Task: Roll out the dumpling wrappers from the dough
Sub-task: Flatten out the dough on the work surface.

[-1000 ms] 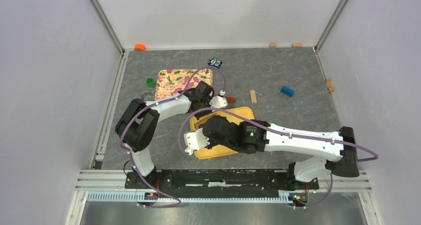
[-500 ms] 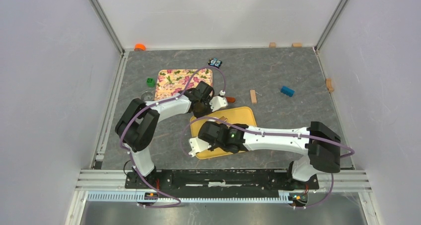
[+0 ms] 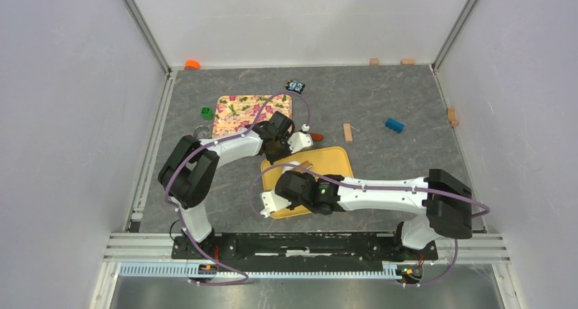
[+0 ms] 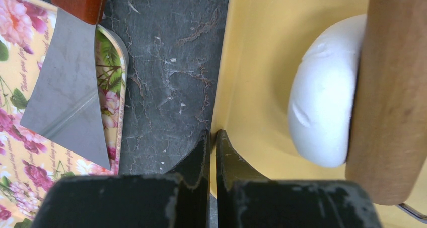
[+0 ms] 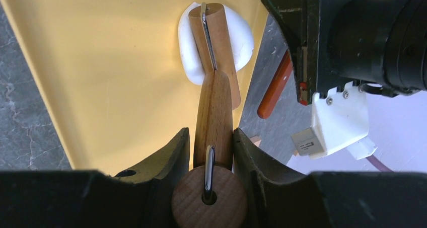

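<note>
1. My right claw (image 5: 210,135): clamped on the rolling pin (image 5: 214,99) handle.
2. Dough (image 5: 245,42): flattened white lump at 12 o'clock from that claw, under the pin's roller, on the yellow board (image 5: 111,62).
3. My left claw (image 4: 211,137): closed on the board's rim, with the spatula (image 4: 65,87) at its 10 o'clock.

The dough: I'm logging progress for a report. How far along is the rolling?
Done: the dough sits on the yellow board, and the right end effector grips the pin. In hand: the pin presses on the dough, while the shut left end effector sits at the board's edge. Left: the dough is a thick dome, not yet thin, so nearly all rolling remains.
</note>
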You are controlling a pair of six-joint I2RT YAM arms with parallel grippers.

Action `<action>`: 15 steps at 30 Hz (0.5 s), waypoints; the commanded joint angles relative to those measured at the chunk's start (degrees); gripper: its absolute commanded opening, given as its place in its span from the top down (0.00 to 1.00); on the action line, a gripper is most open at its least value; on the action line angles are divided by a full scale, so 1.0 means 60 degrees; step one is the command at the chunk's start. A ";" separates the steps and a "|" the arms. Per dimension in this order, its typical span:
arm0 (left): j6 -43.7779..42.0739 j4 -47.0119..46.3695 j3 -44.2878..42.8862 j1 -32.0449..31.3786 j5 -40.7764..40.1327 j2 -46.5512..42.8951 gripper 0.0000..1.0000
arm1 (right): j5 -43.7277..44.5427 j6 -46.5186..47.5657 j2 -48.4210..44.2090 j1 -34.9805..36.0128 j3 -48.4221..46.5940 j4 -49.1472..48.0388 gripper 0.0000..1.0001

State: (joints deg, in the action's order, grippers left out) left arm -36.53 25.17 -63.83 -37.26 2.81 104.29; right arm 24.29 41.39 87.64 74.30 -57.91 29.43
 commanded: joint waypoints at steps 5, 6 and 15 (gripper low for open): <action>-0.0195 0.0024 0.0592 0.0013 -0.0146 0.1201 0.98 | -0.1926 -0.0986 0.0072 0.0447 0.0640 0.1687 1.00; -0.0209 0.0024 0.0590 0.0012 -0.0146 0.1201 0.98 | -0.1937 -0.1163 -0.0065 0.0538 0.0751 0.1737 1.00; -0.0195 0.0038 0.0576 0.0013 -0.0161 0.1225 0.98 | -0.1989 -0.0387 0.0789 0.0155 0.0217 0.0944 1.00</action>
State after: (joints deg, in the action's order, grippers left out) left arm -36.53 25.21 -63.88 -37.26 2.79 104.33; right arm 24.51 39.70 86.48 75.59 -56.47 29.04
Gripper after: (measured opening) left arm 0.050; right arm 0.394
